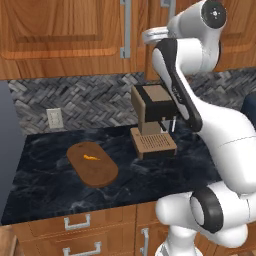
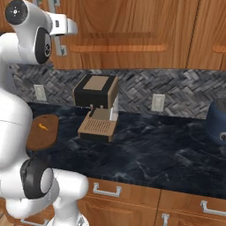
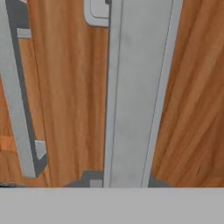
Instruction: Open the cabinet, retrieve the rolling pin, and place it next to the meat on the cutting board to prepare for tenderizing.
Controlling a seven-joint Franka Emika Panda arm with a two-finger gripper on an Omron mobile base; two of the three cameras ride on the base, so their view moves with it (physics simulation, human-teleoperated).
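Cabinet [image 1: 60, 25] partly open, upper frame; handle [image 3: 138, 94] dead centre, close; opening step; jaw state untellable; next, keep pulling.

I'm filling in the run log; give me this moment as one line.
phase: pulling cabinet door open | cabinet: partly open | meat: on cutting board | rolling pin: unseen | gripper: state unclear

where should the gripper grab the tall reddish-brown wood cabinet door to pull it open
By the vertical silver bar handle on the reddish-brown wood cabinet door, near its mid-length. Come straight at the door face with one finger on each side of the bar. It is long, narrow and stands off the wood on end mounts, leaving a gap behind. In the hand view it already runs down the centre, very close.
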